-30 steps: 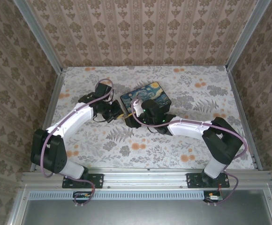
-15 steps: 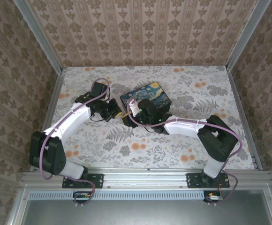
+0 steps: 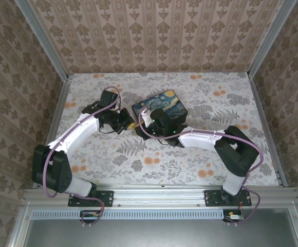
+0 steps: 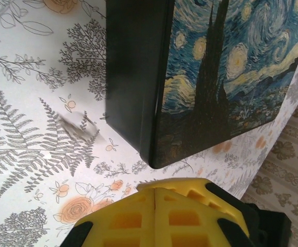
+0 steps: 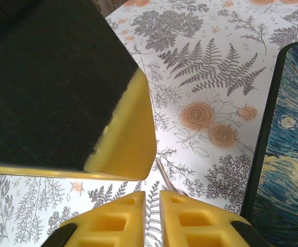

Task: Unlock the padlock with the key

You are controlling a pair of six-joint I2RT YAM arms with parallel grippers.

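Note:
The key (image 5: 163, 175) shows in the right wrist view as a thin grey metal sliver. It slants from the yellow tip of my left gripper's finger (image 5: 126, 134) down to the top of one of my right fingers (image 5: 190, 206). My right gripper (image 5: 152, 195) has its jaws drawn close, with a narrow slit of tablecloth showing between them and nothing in it. My left gripper (image 4: 154, 191) is pressed shut, seam to seam; I cannot tell whether it pinches the key. From above, the left gripper (image 3: 127, 123) and the right gripper (image 3: 140, 123) nearly meet. The padlock is hidden.
A black box with a Starry Night lid (image 3: 162, 105) stands just behind the right gripper, and its corner (image 4: 138, 103) lies close ahead of my left fingers. A blurred grey smear (image 4: 79, 126) lies on the floral cloth (image 3: 138, 159) left of the box. Papered walls ring the table.
My right gripper has slid left towards the left gripper and its jaws have narrowed. The left arm has barely moved.

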